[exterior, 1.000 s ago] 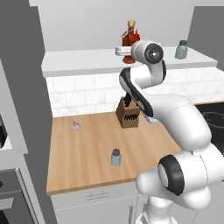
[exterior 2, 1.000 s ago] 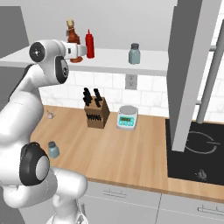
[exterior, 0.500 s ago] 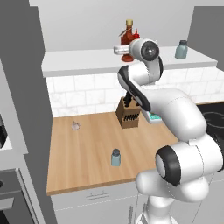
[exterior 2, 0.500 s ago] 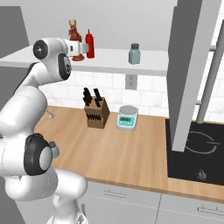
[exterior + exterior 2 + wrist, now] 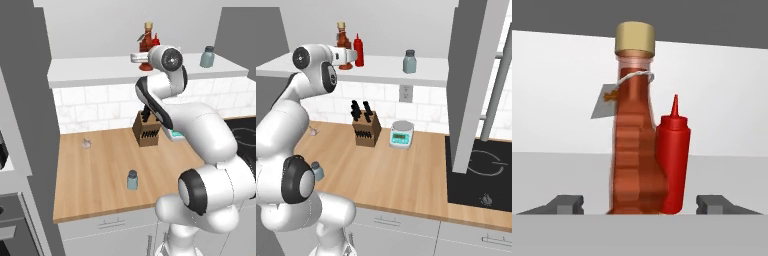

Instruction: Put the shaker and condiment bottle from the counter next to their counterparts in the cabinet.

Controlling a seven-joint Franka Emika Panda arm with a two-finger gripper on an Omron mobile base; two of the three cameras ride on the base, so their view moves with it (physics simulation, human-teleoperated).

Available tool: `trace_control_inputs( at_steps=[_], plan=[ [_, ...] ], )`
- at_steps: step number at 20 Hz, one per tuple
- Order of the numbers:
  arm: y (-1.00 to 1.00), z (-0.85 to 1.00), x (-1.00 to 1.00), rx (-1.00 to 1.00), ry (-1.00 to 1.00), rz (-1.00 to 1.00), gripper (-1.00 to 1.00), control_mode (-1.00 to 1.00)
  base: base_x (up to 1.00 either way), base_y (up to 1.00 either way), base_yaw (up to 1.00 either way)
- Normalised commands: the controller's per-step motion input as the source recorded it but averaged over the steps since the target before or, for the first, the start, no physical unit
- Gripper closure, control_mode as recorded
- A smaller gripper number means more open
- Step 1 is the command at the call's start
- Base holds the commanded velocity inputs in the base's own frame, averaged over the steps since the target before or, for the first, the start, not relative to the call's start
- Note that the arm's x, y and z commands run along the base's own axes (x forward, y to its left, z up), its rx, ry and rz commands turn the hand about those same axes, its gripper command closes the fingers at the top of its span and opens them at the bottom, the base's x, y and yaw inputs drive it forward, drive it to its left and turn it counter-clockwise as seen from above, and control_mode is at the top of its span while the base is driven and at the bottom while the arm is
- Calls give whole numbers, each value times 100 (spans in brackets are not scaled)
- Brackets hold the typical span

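Note:
The condiment bottle, ribbed red-brown with a tan top and a neck tag, stands upright on the cabinet shelf. It touches or nearly touches the slim red squeeze bottle to its right in the hand view. My gripper is open, its fingertips set wide on either side of the bottle and apart from it. From the base, the gripper hangs level just in front of the condiment bottle. The shaker stands on the counter near its front edge. The greenish shaker sits further right on the shelf.
A knife block and a small kitchen scale stand at the back of the counter. A garlic bulb lies at the back left. A black hob and a grey hood column are on the right.
The arm's elbow and upper links have shifted only slightly. The hand has stayed at the shelf edge, shifting only slightly, and the condiment bottle has shifted slightly back toward the red squeeze bottle.

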Motion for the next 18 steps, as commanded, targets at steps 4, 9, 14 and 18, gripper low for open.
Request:
trace_control_inputs(
  at_steps=[4,9,14,18],
  plan=[
    [0,5,-38,0,0,-6,-100,-100,0,0,0],
    [0,2,-52,0,0,-8,-100,-100,0,0,0],
    [2,0,-62,0,0,-9,-100,-100,0,0,0],
    [19,0,-51,0,0,-7,-100,-100,0,0,0]
  ],
)
